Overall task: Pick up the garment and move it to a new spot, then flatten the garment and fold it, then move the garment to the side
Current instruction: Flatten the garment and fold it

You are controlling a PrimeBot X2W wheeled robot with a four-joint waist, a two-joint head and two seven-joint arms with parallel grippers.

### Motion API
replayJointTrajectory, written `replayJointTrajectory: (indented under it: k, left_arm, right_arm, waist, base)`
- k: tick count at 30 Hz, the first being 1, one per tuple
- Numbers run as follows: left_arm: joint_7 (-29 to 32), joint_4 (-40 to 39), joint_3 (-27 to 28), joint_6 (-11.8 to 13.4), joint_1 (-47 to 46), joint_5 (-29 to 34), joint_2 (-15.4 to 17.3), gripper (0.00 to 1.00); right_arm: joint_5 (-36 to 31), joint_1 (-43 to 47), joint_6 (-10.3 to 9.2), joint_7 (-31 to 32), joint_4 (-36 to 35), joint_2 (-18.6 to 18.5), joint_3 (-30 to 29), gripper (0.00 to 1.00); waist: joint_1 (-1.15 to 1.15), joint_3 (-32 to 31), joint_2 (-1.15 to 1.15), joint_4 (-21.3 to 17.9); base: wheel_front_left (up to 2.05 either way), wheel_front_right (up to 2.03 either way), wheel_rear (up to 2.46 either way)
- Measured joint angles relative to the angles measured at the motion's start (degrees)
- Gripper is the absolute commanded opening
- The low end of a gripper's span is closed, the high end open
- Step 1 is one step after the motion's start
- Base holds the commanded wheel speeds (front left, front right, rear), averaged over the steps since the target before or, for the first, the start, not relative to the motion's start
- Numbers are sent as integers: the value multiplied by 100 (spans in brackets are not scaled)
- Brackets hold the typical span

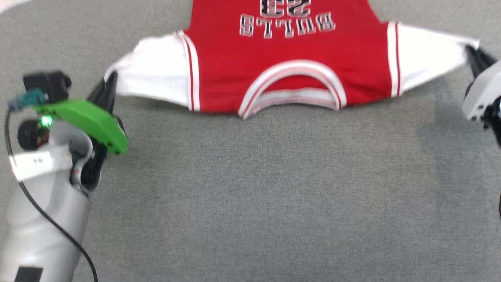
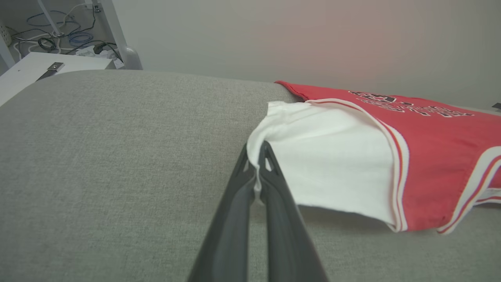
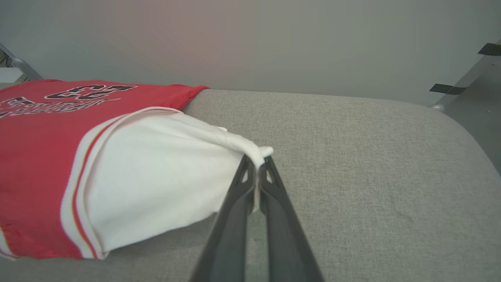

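Pinched shut, the left claw (image 1: pixel 112 78) has its two dark fingers closed on the cuff edge of one white sleeve (image 1: pixel 156 74) of the garment (image 1: pixel 223 70). In the left wrist view a thin fold of white cloth is squeezed between the fingertips of the claw (image 2: pixel 256 150). The right claw (image 1: pixel 471 51) is closed just as tight on the tip of the other white sleeve (image 1: pixel 426 55), and the right wrist view shows the cuff bunched over its fingertips (image 3: pixel 256 162).

The garment spans the gap between the two claws, drawn out sideways so that both sleeves taper to a point at the fingers. Its red body lies beyond the claws on the grey fabric surface (image 1: pixel 274 196), with the neck opening (image 1: pixel 291 84) on the edge nearest the robot. The black "BULLS 23" print (image 1: pixel 287 23) faces up and reads upside down in the head view.

In both wrist views the sleeve's near edge sits slightly raised beside the fingers, with a shadow under it (image 2: pixel 340 219). A green housing (image 1: pixel 90 121) sits on the arm behind the left claw. Past that claw's tips, off the surface's far corner, loose cables (image 2: pixel 58 27) lie by a pale board (image 2: pixel 39 64).
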Motion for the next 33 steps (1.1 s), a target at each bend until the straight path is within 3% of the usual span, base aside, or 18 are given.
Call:
replayJointTrajectory:
  k: [9, 17, 25, 33]
  left_arm:
    - [542, -789, -32, 166, 1639, -371, 114, 0]
    - [826, -1793, -16, 508, 2963, -514, 258, 0]
    - [1190, -2524, 75, 738, 4136, -854, 497, 0]
    - [1891, -3189, -58, 992, 4743, -993, 823, 0]
  right_arm:
    - [754, 1490, 2, 637, -374, -165, 1, 0]
    - [1017, 2730, 2, 1051, -1095, -414, -111, 0]
    - [1036, 3891, 2, 1945, -1991, -416, -710, 0]
    - [901, 5035, 1, 2997, -3029, -259, -1563, 0]
  waist:
    - [0, -897, 0, 7]
    - [0, -1530, 0, -35]
    - [0, -1928, 0, -162]
    - [0, -1981, 0, -219]
  base:
    - [0, 0, 0]
    - [0, 0, 0]
    - [0, 0, 0]
    - [0, 0, 0]
